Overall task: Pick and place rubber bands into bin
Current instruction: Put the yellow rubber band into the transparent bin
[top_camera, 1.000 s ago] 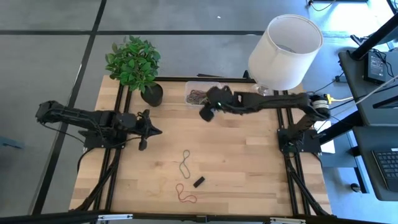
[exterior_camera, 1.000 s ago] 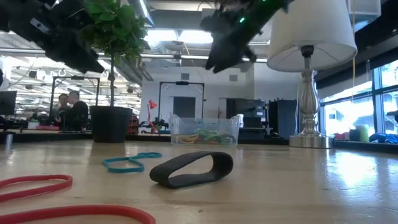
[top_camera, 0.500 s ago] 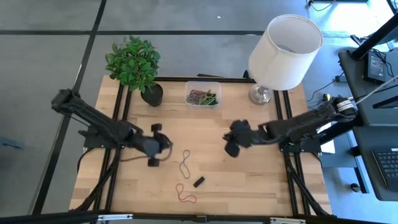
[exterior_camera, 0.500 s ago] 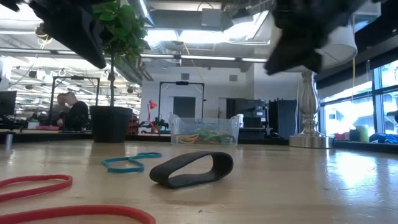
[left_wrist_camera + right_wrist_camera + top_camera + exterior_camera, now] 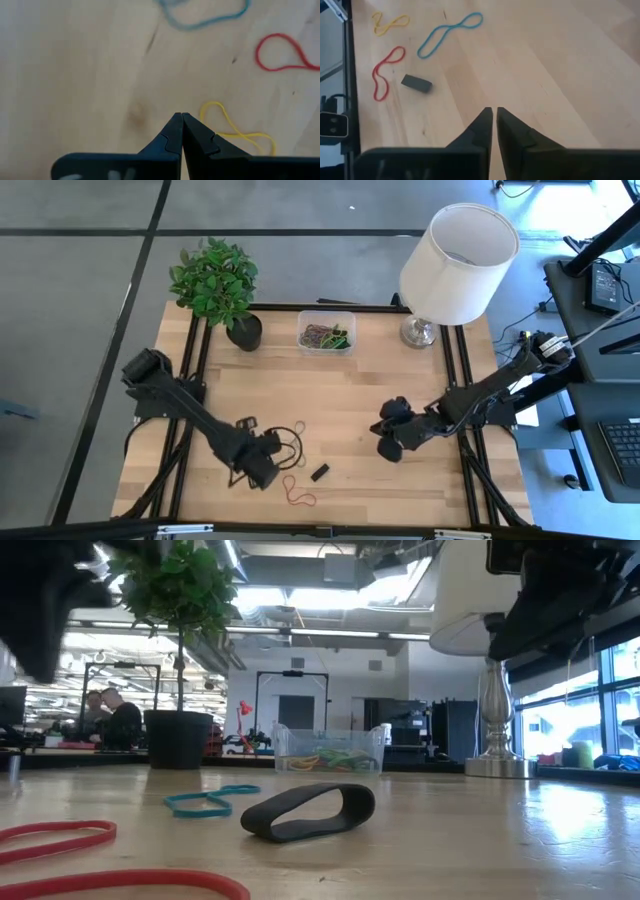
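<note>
The left pincer (image 5: 182, 116), fingertips together and empty, hangs above the yellow rubber band (image 5: 235, 131) near the worktop's (image 5: 400, 370) front; blue (image 5: 449, 33), red (image 5: 386, 72) and black (image 5: 416, 83) bands lie close. It should spread, then straddle one strand only. The right pincer (image 5: 494, 111), nearly closed, waits. The bin (image 5: 326, 332) stands well apart at the back.

black band (image 5: 308, 812), blue band (image 5: 211, 800), bin (image 5: 330, 750) behind
</note>
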Controlling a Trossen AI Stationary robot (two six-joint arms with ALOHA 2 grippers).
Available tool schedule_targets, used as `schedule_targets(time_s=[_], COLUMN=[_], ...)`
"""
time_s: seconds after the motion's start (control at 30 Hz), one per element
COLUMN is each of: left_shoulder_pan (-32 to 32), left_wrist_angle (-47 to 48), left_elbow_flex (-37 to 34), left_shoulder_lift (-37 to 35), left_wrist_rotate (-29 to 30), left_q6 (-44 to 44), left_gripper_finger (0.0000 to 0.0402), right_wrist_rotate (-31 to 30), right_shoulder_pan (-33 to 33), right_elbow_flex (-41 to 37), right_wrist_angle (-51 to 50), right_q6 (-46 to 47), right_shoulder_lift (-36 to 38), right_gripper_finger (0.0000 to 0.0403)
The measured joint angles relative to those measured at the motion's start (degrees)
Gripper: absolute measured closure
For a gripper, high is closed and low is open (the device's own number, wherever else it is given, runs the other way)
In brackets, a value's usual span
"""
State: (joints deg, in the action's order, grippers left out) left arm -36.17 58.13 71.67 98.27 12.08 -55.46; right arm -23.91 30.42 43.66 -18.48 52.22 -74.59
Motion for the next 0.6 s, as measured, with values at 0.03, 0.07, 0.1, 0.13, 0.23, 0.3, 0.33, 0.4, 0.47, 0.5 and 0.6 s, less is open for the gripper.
schedule_targets(time_s=[0.03,0.07,0.1,0.13,0.23,0.3,0.33,0.4,0.47,0.5,0.6], left_shoulder_pan=[-0.5,-1.0,-1.3,-1.5,-2.3,-3.0,-3.4,-4.1,-4.7,-4.8,-5.1], left_wrist_angle=[0.4,0.4,0.4,0.4,0.4,-0.1,-0.2,-0.7,-1.8,-2.4,-4.4], left_elbow_flex=[0.2,0.3,0.3,0.3,0.3,0.3,0.3,0.3,0.3,0.3,0.3], left_shoulder_lift=[0.9,1.8,2.5,3.2,4.7,5.5,5.9,6.3,6.7,7.0,7.8], left_wrist_rotate=[-0.5,-1.2,-1.7,-2.2,-4.8,-6.7,-7.1,-7.2,-7.0,-6.8,-6.4], left_q6=[-4.2,-8.2,-12.3,-16.3,-26.4,-31.2,-33.4,-37.5,-42.2,-44.6,-52.2], left_gripper_finger=[0.04,0.04,0.0398,0.0396,0.0377,0.0358,0.0347,0.0324,0.0301,0.0291,0.0264], right_wrist_rotate=[0.0,0.0,0.0,0.0,0.0,0.0,0.0,0.0,0.0,0.0,0.0], right_shoulder_pan=[0.2,0.2,0.2,0.3,0.3,0.3,0.3,0.6,1.1,1.5,2.5], right_elbow_flex=[0.0,0.0,0.0,0.0,0.0,0.0,0.0,0.0,0.0,0.0,0.0], right_wrist_angle=[0.0,-0.1,0.0,0.0,-0.1,-0.1,-0.1,-0.1,-0.2,-0.2,-0.3], right_q6=[-0.3,-0.8,-1.5,-1.7,-2.7,-3.0,-3.0,-3.0,-3.3,-3.6,-4.8], right_shoulder_lift=[0.0,0.0,0.0,0.0,0.0,0.0,0.0,0.0,0.0,0.0,0.0], right_gripper_finger=[0.0374,0.0375,0.0376,0.0377,0.038,0.0381,0.0382,0.0384,0.0386,0.0387,0.0387])
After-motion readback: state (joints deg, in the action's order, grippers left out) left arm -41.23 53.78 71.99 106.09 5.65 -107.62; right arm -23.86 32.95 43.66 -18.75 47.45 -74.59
